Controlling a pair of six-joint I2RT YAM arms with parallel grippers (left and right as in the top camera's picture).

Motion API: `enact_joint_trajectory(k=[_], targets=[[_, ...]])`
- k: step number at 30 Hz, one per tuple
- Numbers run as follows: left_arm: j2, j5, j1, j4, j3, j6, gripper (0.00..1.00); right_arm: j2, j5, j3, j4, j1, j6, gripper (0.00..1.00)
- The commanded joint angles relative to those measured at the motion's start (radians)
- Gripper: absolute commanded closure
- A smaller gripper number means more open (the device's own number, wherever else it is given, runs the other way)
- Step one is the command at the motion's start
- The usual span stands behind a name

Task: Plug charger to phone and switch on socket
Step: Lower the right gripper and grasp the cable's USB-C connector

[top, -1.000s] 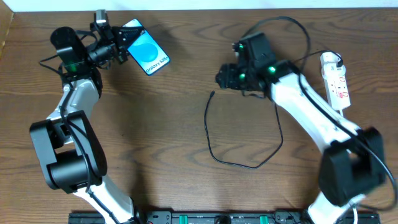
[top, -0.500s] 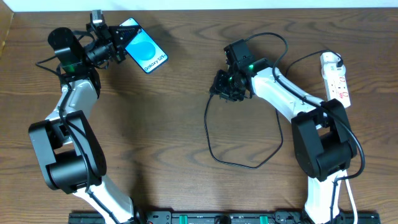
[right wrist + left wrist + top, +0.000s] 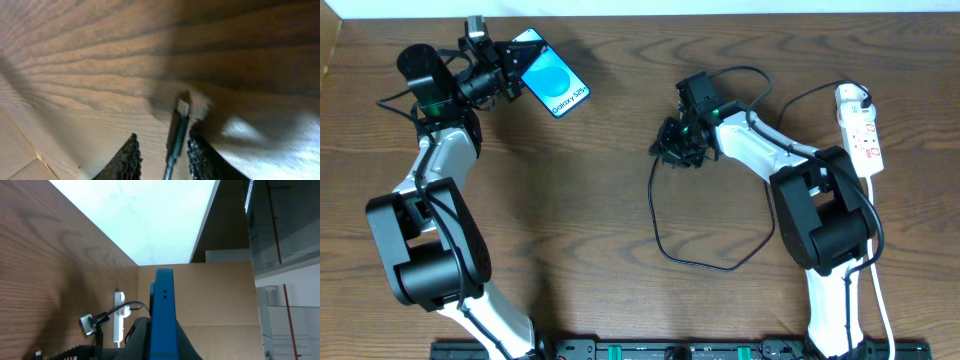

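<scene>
Phone (image 3: 552, 80) sits pinched in the left tool (image 3: 508, 78) at upper left, while the right tool (image 3: 672, 150), fingers (image 3: 129, 157) spread, straddles the charger (image 3: 654, 215) plug tip mid-frame on the bench (image 3: 570, 200); closing off-centre could flick the thin tip aside or grip it crooked.

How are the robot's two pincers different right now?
The left pincer is shut on the phone; the right pincer is open, the charger tip lying loose between its fingers. The left pincer is near the table's far edge; the right pincer is nearer the middle. Both have something between their fingers.
</scene>
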Motion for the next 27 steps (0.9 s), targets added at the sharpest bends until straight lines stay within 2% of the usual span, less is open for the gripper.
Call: enact_joint_trajectory(k=[1,4,5,8,19,24,27], targets=[[-0.008,0.000,0.003,0.008,0.017,-0.009,0.93,0.040,-0.013,0.013,0.015,0.011,0.021,0.75],[-0.008,0.003,0.003,0.008,0.017,-0.008,0.93,0.050,-0.013,0.013,0.025,0.011,0.011,0.83],[-0.008,0.004,0.003,0.008,0.017,-0.009,0.93,0.050,-0.013,0.013,0.031,0.011,-0.019,0.85],[-0.008,0.006,0.003,0.008,0.017,-0.008,0.93,0.048,-0.031,0.013,0.074,0.011,-0.149,0.99],[-0.008,0.015,0.003,0.008,0.017,-0.019,0.92,-0.016,-0.513,0.014,0.323,-0.010,-0.415,0.99],[-0.008,0.053,0.003,0.010,0.017,-0.058,0.93,-0.098,-0.643,0.014,0.291,-0.013,-0.508,0.99],[-0.008,0.104,0.003,0.013,0.017,-0.058,0.93,-0.152,-0.657,0.014,0.231,-0.013,-0.566,0.99]])
